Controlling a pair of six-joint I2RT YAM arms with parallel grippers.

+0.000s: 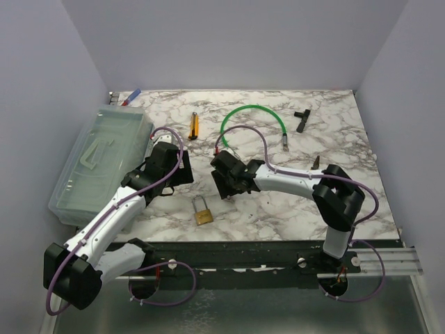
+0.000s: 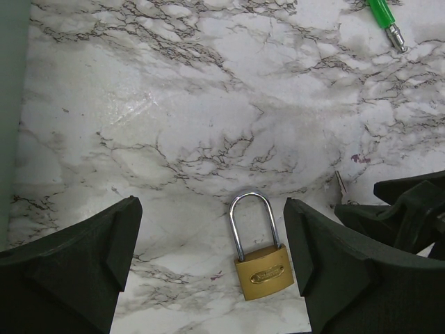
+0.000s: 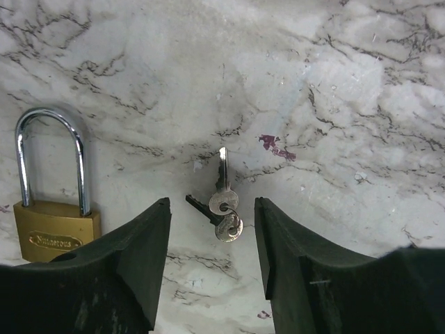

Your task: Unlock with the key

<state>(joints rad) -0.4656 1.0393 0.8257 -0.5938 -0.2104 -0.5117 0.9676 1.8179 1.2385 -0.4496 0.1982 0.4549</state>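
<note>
A small brass padlock (image 1: 203,215) with a steel shackle lies flat on the marble table (image 1: 334,132). It shows in the left wrist view (image 2: 263,271) between my open left fingers (image 2: 327,271), nearer the right one, and at the left of the right wrist view (image 3: 55,233). Two tiny silvery keys (image 3: 224,203) on one ring lie on the marble between the open jaws of my right gripper (image 3: 212,240), untouched. My left gripper (image 1: 177,170) hovers left of the right gripper (image 1: 226,177). A key tip shows in the left wrist view (image 2: 339,182).
A green cable loop (image 1: 252,115) with metal ends, a black T-shaped tool (image 1: 302,118) and a yellow utility knife (image 1: 195,125) lie at the back. A clear plastic box (image 1: 101,156) stands at the left. Grey walls enclose the table.
</note>
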